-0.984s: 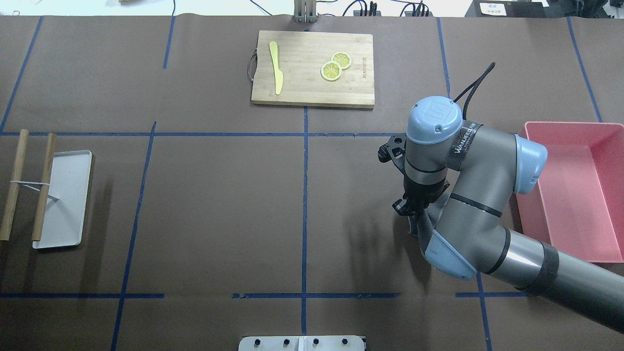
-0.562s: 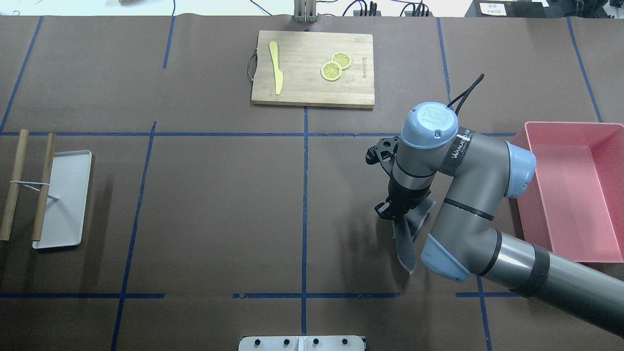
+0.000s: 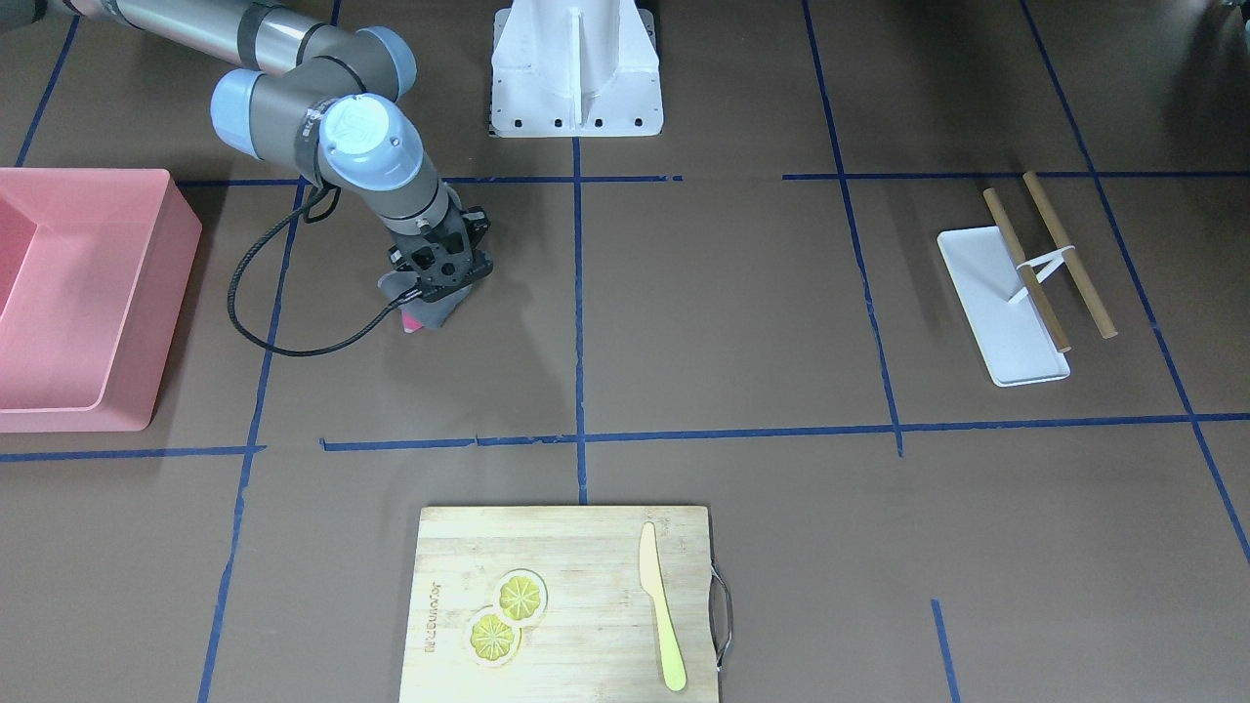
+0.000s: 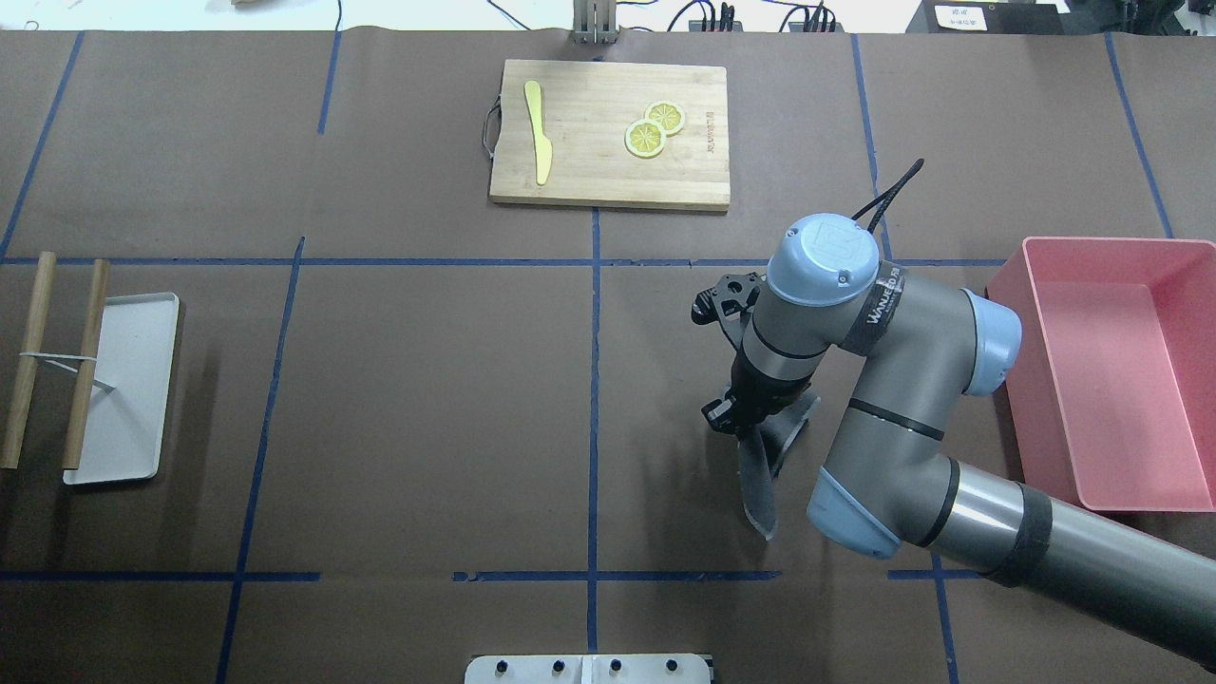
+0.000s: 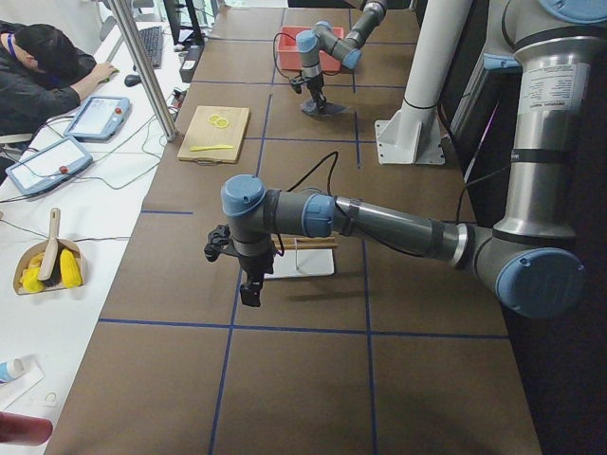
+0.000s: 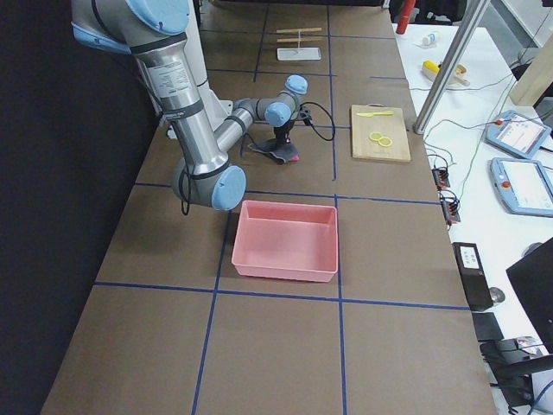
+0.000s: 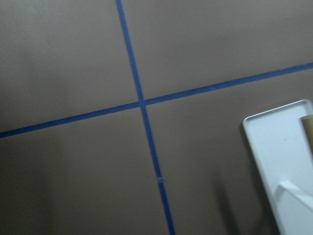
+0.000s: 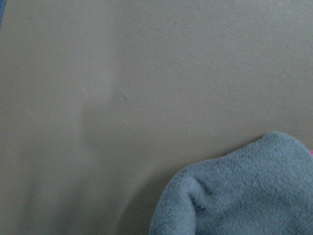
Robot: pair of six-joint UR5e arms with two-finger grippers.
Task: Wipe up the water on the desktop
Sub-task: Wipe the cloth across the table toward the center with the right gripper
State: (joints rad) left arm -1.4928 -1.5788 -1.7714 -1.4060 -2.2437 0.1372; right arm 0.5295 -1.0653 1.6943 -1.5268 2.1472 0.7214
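Two arms are shown. At the left, near the white tray (image 4: pixel 133 427), the left gripper (image 5: pixel 249 292) is held above the desktop (image 4: pixel 427 399), probably to stay clear; whether its claw is spread cannot be told. Right of centre, a grey cloth (image 4: pixel 760 480) is pinched by the right gripper (image 4: pixel 731 414), its tail laid on the surface for wiping; no water can be made out.

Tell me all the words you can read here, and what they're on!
"WANJEED": on the black band around the right arm.
Logo on the blue joint cap: letters unclear.
Engraved brand on the cutting board: too blurred to read.
White label at the overhead view's top edge: too small.
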